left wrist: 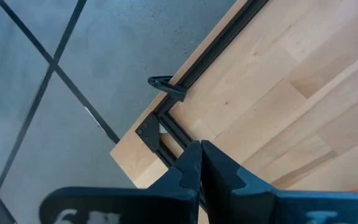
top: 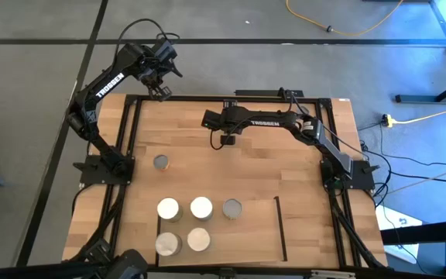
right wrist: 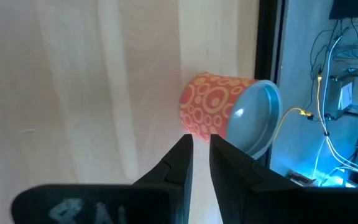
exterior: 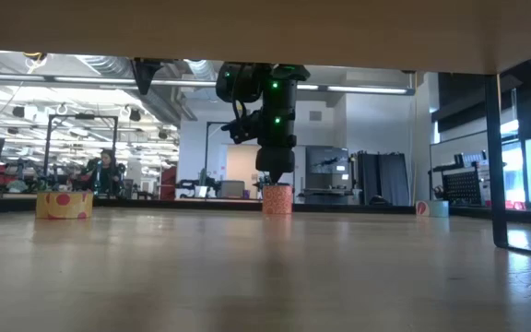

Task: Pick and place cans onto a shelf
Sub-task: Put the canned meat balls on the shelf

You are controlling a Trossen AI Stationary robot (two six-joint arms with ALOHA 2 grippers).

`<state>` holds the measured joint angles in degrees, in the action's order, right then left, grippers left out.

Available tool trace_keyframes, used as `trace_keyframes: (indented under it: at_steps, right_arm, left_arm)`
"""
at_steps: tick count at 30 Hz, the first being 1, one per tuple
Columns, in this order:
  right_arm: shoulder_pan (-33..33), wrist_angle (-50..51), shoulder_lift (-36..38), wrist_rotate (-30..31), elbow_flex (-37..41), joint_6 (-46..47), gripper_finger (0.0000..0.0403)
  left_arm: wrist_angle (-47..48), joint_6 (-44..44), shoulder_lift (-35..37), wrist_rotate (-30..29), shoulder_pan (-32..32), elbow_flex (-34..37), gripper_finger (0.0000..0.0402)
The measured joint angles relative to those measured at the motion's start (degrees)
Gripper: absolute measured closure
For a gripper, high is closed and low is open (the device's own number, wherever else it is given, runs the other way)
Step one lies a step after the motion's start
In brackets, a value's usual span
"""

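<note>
An orange can with ring marks and a grey top (right wrist: pixel 213 109) stands upright on the table beside the far black frame bar; the low view shows this can (exterior: pixel 277 198) too. My right gripper (right wrist: pixel 202 140) hangs just short of it, slanting down, its fingers a narrow gap apart with nothing between them. In the high view my right gripper (top: pixel 227 142) is at the table's far middle. Several cans (top: pixel 201 207) stand on the shelf (top: pixel 258 232) at the near edge. One can (top: pixel 161 162) stands alone left of centre. My left gripper (left wrist: pixel 200 144) is shut over the far left corner. My right gripper's fingertips (right wrist: pixel 185 144) reach the near lower side of the orange can (right wrist: pixel 197 127) in the wrist view. I cannot tell whether they touch it. The can stands upright on the table, outside the gap between the fingers.
The black frame runs along the table's far edge (top: pixel 231 98) and its far left corner (left wrist: pixel 157 127). Thin black bars (top: pixel 281 229) edge the shelf. In the low view a wide dotted can (exterior: pixel 63 205) shows at the left and a small one (exterior: pixel 436 207) at the right.
</note>
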<state>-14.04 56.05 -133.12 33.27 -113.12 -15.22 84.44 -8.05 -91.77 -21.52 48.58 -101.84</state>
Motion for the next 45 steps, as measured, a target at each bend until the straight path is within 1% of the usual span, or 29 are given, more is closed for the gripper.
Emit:
trace_keyframes:
  at_steps: [11, 21, 27, 45]
  right_arm:
    - [-1.2, 1.0, 0.0, 0.1, 0.0, -0.6, 0.0347]
    - [-2.4, 0.5, 0.0, -0.4, 0.0, -3.5, 0.0347]
    - [-3.7, 0.4, 0.0, -4.5, 0.0, -3.7, 0.0347]
    - [-5.2, -0.3, 0.0, -4.5, 0.0, -6.1, 0.0347]
  left_arm:
    - [0.0, 0.3, 0.0, 0.0, 0.0, 0.0, 0.0401]
    - [0.0, 0.3, 0.0, 0.0, 0.0, 0.0, 0.0401]
    - [0.0, 0.3, 0.0, 0.0, 0.0, 0.0, 0.0401]
    - [0.0, 0.0, 0.0, 0.0, 0.0, 0.0, 0.0401]
